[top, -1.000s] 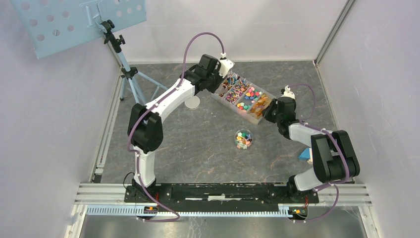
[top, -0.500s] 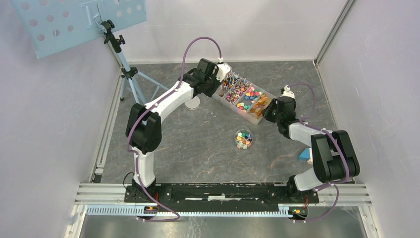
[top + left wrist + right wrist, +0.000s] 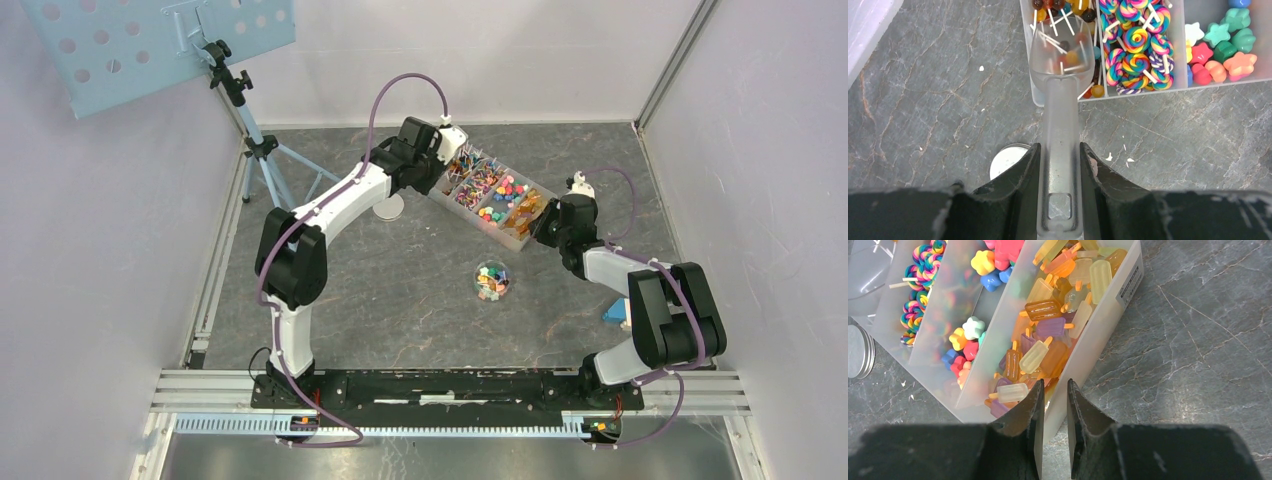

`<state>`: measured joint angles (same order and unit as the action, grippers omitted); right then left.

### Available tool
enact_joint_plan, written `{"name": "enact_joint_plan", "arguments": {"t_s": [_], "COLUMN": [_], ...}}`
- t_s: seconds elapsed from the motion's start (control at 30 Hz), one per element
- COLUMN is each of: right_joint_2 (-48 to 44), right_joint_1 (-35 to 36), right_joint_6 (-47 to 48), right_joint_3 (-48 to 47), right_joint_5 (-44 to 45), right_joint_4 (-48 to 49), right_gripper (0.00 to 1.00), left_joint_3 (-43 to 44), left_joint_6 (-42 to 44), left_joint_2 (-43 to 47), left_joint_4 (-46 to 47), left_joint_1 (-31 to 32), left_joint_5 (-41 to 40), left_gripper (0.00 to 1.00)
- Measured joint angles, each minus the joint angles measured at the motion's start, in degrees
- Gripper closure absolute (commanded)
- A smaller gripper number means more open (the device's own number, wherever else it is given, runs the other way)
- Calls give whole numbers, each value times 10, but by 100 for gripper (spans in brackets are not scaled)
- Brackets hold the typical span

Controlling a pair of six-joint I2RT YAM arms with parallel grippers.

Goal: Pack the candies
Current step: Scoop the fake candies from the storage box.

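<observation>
Left pincer (image 3: 1060, 150), clenched on the clear scoop (image 3: 1058, 60), is still at the end compartment of the tray (image 3: 1168, 86), scoop bowl among the candies (image 3: 1096, 91) there, so loading looks begun; right pincer (image 3: 1054, 390) grips the tray wall.

The tabletop (image 3: 400, 300) is dark grey and stone-patterned, veined all over with thin pale and rusty lines. The box (image 3: 1103, 335) is frosted clear plastic. The candies (image 3: 968, 327) inside it are the bright part:

- The lollipops (image 3: 1136, 40) are swirled in rainbow rings of pink, yellow, blue and green, on white sticks.
- The star sweets (image 3: 1235, 20) are green, red, orange, pink and white.
- The ice-lolly shapes (image 3: 1043, 310) are see-through amber, purple, pale yellow and orange.

The scoop (image 3: 1060, 100) is milky and translucent. The small jar (image 3: 491, 280) is clear, with mixed colours showing through. The left arm (image 3: 340, 195) and right arm (image 3: 620, 265) are white with black joints, each trailing a purple cable. The music stand panel (image 3: 150, 40) is pale blue, dotted with round holes.
</observation>
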<state>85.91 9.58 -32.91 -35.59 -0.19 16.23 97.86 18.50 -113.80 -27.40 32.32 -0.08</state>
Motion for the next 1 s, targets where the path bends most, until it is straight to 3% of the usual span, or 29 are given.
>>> {"name": "enact_joint_plan", "arguments": {"t_s": [0.43,1.0], "right_joint_2": [1,1], "right_joint_1": [-3,-3], "right_joint_6": [3,4], "right_joint_3": [0,0], "right_joint_5": [-9,-9], "right_joint_4": [2,2], "right_gripper": [89,90], "left_joint_3": [34,-15], "left_joint_6": [-7,-7], "left_joint_2": [-19,-17], "left_joint_4": [-11,10], "left_joint_1": [0,-1], "left_joint_5": [7,-14], "left_gripper": [98,98]}}
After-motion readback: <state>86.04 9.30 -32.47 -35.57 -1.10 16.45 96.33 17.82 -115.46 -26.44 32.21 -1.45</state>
